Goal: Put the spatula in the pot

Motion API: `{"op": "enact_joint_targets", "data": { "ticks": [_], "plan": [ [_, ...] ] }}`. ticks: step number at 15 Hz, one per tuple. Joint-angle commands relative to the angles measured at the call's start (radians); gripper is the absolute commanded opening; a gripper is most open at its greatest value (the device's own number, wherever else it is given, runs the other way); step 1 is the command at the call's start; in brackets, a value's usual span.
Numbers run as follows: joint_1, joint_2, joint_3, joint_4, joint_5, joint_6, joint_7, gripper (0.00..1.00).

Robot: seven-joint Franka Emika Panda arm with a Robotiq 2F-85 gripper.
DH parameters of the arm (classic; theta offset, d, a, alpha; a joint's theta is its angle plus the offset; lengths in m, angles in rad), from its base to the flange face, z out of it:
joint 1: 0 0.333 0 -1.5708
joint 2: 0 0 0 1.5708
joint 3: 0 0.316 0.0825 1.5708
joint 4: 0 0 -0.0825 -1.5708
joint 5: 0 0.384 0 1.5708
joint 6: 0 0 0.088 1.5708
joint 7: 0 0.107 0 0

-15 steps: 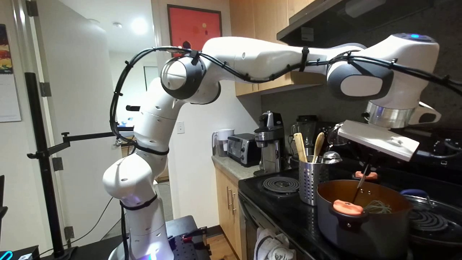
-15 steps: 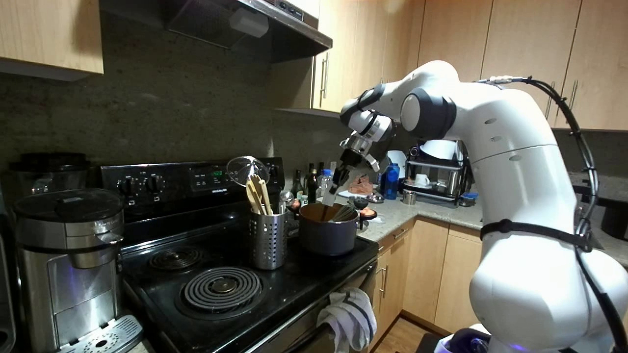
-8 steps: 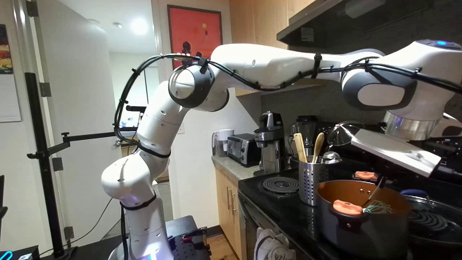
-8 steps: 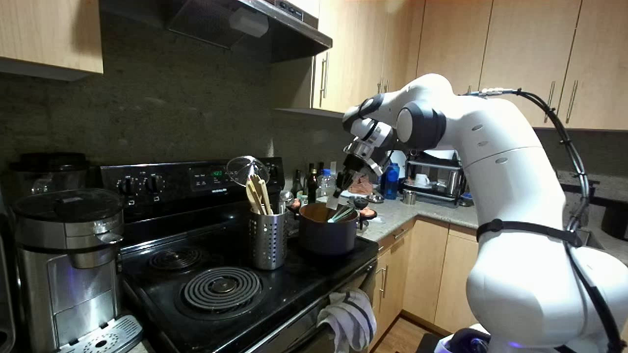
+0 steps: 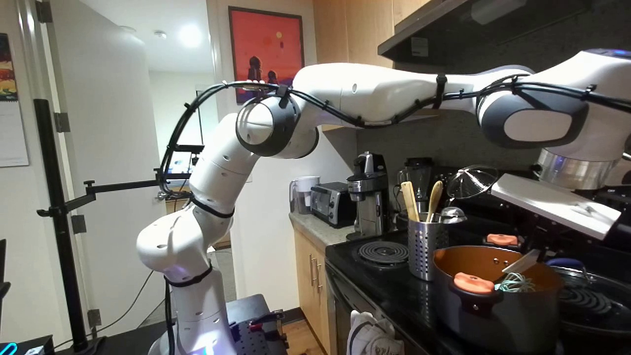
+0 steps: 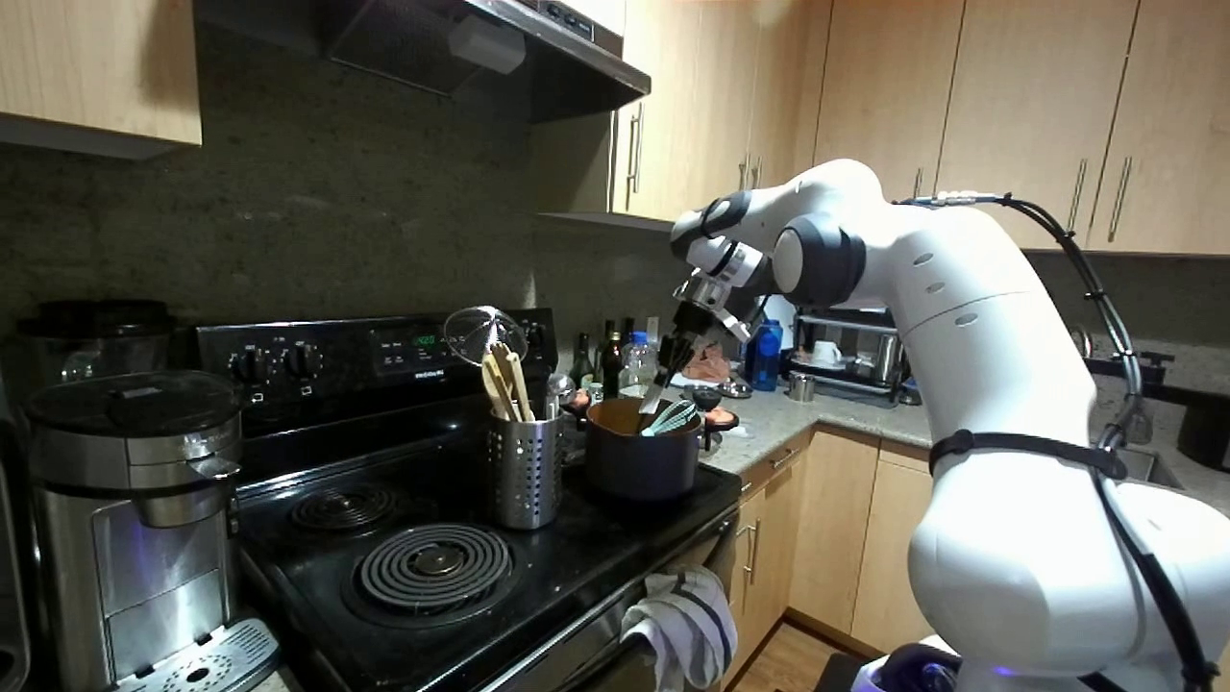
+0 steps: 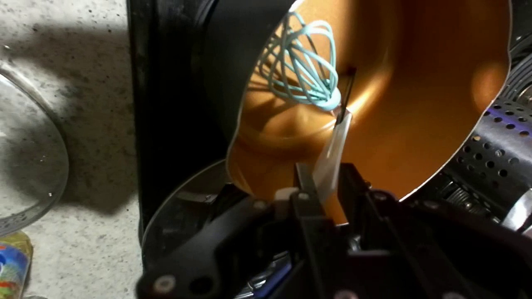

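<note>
Harsh ceiling light (image 5: 191, 35), dim wall (image 6: 336, 231) above the stove (image 6: 557, 567), golden glare inside the pot (image 7: 428, 104), gripper fingers (image 7: 327, 174) nearly black.

Room in the pot (image 7: 428, 95) beside 2 obstacles: whisk (image 7: 311, 85), spatula (image 7: 333, 153).

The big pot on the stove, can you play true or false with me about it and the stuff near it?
1. The whisk is in the pot. True.
2. The pot is upside down. False: it's upright, open side up.
3. The whisk is bright red. False: it's pale blue-green.
4. The gripper has the spatula between its fingers. True.
5. The pot is green inside. False: it's copper-orange inside.
6. The utensil holder stands beside the pot. True.
</note>
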Motion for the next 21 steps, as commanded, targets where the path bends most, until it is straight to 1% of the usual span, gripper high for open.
{"op": "enact_joint_targets", "data": {
  "ticks": [1, 2, 4, 6, 7, 13, 16, 21],
  "plan": [
    [-0.006, 0.026, -0.001, 0.068, -0.026, -0.037, 0.024, 0.56],
    [-0.007, 0.025, 0.0, 0.072, -0.03, -0.035, 0.022, 0.65],
    [-0.004, 0.008, -0.002, 0.067, -0.031, -0.024, 0.019, 0.78],
    [-0.003, -0.019, -0.005, 0.062, -0.035, -0.023, 0.011, 0.95],
    [-0.001, -0.034, -0.008, 0.057, -0.039, -0.014, 0.009, 0.99],
    [0.011, -0.186, -0.006, -0.026, -0.033, 0.009, -0.024, 1.0],
    [0.043, -0.279, -0.005, -0.113, -0.059, 0.037, -0.039, 1.0],
    [0.101, -0.44, -0.002, -0.294, -0.152, 0.095, -0.054, 1.0]
  ]
}}
